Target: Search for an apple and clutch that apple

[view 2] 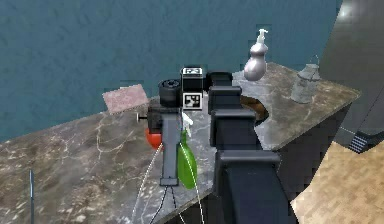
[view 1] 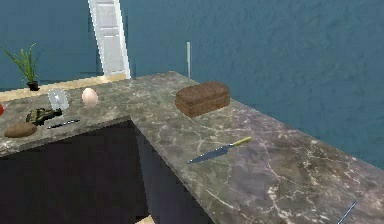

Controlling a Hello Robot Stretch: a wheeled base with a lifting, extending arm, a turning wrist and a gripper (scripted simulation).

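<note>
A small red rounded thing [view 2: 153, 138], possibly the apple, sits at the far end of my gripper [view 2: 150, 122] over the marble countertop [view 2: 80, 160]. The gripper's dark body is left of the two white marked squares [view 2: 191, 86] at the end of the dark arm [view 2: 235, 160]. The red thing is partly hidden by the gripper, and the counter lies behind it, so I cannot tell whether the gripper holds anything. At the forward view's left edge a sliver of something red [view 1: 1, 108] shows on the counter.
Beside the arm lies a green elongated thing [view 2: 188, 165]. A pink pad [view 2: 125, 98], white soap dispenser [view 2: 257, 55], glass [view 2: 305, 85] and dark bowl [view 2: 256, 110] stand farther along. The forward view's counter [view 1: 300, 170] bears a bread loaf [view 1: 202, 98], knife [view 1: 220, 151] and egg, and a plant [view 1: 28, 65] stands beyond it.
</note>
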